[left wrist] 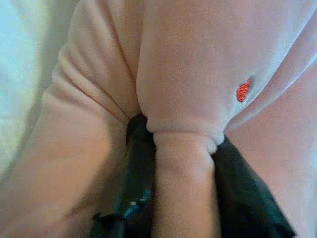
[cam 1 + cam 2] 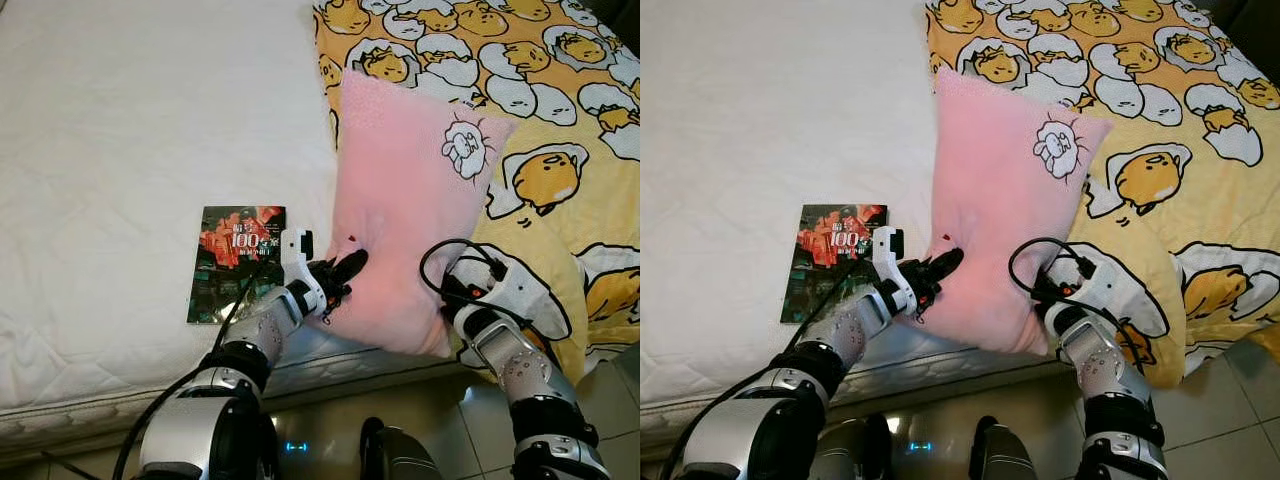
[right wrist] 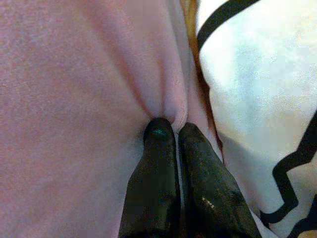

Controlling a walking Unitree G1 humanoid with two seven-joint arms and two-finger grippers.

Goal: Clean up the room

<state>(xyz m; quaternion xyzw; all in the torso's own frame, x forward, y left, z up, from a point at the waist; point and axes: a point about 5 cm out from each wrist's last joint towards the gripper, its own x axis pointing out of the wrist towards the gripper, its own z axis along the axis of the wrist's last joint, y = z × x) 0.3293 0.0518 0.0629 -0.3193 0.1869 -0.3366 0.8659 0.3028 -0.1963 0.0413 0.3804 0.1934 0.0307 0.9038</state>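
A pink pillow (image 2: 405, 215) with a white cartoon patch lies on the bed, over the edge of a yellow cartoon-print blanket (image 2: 560, 120). My left gripper (image 2: 345, 272) is shut on the pillow's near left corner; a fold of pink fabric (image 1: 183, 148) is pinched between its black fingers (image 1: 141, 163). At the pillow's near right corner my right gripper (image 3: 171, 130) is shut on the pink fabric (image 3: 74, 99), its two fingertips (image 3: 158, 134) pressed together into a crease. A book (image 2: 236, 262) with a dark red cover lies flat on the white mattress (image 2: 130, 140), just left of my left gripper.
The mattress edge (image 2: 120, 400) runs along the near side, with tiled floor (image 2: 440, 420) below it. The blanket covers the right part of the bed and hangs over its near right corner.
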